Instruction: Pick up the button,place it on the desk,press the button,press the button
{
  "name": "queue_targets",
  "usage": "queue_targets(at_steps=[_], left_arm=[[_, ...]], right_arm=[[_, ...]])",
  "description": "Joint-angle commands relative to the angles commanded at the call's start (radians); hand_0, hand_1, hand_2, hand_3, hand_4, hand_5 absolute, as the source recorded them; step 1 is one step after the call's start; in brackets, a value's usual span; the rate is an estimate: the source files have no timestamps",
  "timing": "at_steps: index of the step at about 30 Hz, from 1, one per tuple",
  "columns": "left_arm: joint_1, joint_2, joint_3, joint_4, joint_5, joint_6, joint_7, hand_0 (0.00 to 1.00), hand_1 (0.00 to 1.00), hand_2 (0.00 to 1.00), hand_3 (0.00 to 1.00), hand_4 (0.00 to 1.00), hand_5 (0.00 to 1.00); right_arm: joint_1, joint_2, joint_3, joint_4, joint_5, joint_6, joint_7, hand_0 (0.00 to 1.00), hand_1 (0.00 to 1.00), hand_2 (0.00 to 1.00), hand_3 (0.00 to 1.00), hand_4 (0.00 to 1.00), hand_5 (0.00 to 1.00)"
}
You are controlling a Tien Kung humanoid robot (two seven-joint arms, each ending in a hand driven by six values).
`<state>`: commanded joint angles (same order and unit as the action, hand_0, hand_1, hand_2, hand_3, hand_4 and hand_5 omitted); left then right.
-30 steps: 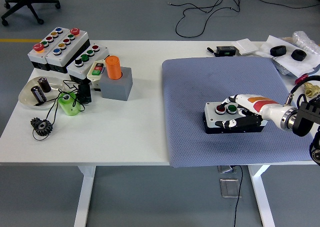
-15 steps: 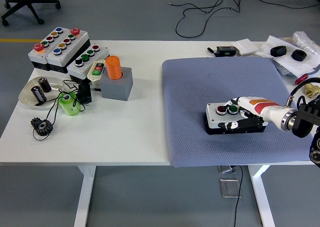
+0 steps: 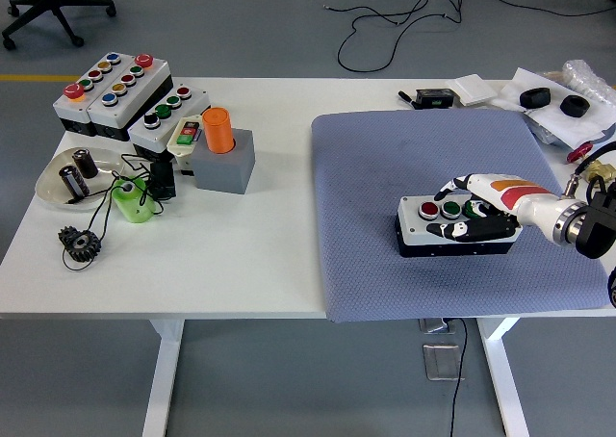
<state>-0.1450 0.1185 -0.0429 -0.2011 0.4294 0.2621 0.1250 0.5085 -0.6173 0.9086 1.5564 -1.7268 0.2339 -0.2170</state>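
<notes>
More multi-button control boxes (image 3: 115, 95) are sitting far left on the white worktop (image 3: 260, 254), well apart. The white-topped, black-based button box (image 3: 452, 227) with red and green buttons is lying on the blue-grey mat (image 3: 385, 167). The right hand (image 3: 481, 214) is moving above it, fingers reaching over its top.

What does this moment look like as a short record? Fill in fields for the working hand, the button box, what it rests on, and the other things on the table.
working hand: right hand, fingers reaching over the button box
button box: white-topped, black-sided box with a red and two green buttons
resting on: blue-grey mat on the white table
left arm: out of view
table's left side: other button boxes, an orange cylinder on a grey block, a black gear
</notes>
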Motion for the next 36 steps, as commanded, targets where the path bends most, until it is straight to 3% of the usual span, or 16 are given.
queue_targets(at_steps=[9, 36], left_arm=[[0.003, -0.001, 0.004, 0.0, -0.001, 0.0, 0.0, 0.601, 0.514, 0.472, 0.469, 0.282, 0.982], [-0.005, 0.0, -0.007, -0.001, 0.004, 0.0, -0.002, 0.602, 0.515, 0.472, 0.47, 0.28, 0.977]], right_arm=[[-0.026, -0.02, 0.015, -0.003, -0.002, 0.0, 0.001, 0.111, 0.002, 0.002, 0.763, 0.844, 0.828], [-0.023, -0.006, -0.037, -0.056, -0.011, 0.006, -0.003, 0.113, 0.002, 0.002, 0.761, 0.839, 0.834]])
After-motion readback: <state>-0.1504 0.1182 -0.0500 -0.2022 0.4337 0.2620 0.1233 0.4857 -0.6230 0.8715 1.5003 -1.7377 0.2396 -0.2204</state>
